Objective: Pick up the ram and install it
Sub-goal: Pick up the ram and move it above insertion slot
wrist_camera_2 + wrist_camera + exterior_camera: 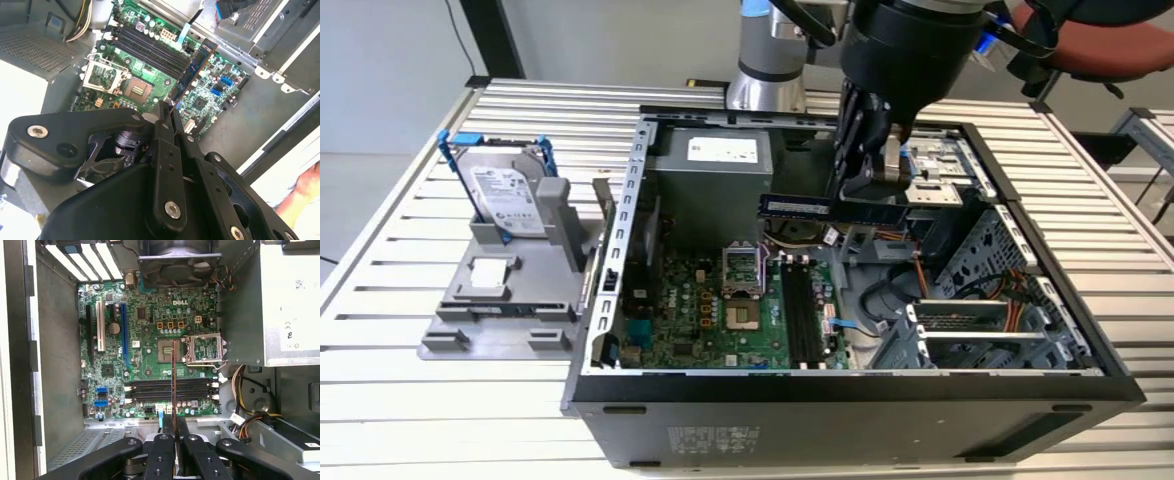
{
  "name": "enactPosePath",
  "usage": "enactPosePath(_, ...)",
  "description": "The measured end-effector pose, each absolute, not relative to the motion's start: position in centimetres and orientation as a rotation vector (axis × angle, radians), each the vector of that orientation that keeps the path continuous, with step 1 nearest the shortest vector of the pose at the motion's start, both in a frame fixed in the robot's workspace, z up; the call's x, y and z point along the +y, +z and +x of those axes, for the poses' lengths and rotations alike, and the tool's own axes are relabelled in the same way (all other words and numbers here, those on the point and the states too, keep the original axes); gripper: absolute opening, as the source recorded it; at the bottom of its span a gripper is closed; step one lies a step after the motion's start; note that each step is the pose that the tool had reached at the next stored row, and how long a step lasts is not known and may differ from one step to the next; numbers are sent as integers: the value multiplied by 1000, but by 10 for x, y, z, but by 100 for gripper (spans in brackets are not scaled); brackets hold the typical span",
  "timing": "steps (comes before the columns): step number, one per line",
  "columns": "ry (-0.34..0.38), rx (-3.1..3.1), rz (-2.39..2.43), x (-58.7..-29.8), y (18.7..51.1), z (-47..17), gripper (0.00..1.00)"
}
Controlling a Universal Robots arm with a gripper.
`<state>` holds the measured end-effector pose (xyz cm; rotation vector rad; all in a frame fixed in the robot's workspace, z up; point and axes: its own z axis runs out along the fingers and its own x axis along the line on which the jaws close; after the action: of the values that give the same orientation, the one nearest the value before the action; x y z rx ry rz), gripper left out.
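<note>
The ram (797, 206) is a long dark stick with a bluish label, held level in the air above the open computer case. My gripper (859, 198) is shut on it near its middle. In the first wrist view the ram (173, 372) shows edge-on as a thin line running out from between the fingers of my gripper (174, 429), crossing over the black memory slots (170, 389). In the second wrist view the ram (193, 69) sticks out from my gripper (168, 114) above the green motherboard (210, 100). The memory slots (803, 312) lie below it.
The case's metal walls (630, 200) ring the board, with a grey power supply (714, 165), a drive cage (987, 320) and loose cables (245, 415) inside. A hard drive in a blue frame (507, 195) and a small white-topped part (490, 272) sit on a grey fixture. A hand (300, 195) shows outside the case.
</note>
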<state>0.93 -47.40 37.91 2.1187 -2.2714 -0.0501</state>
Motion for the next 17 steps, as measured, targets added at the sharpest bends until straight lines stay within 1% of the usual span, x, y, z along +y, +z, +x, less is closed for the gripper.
enactPosePath(9,-50,-2271,2119,-474,379,9,0)
enactPosePath(17,-50,-2271,2119,-465,379,10,0)
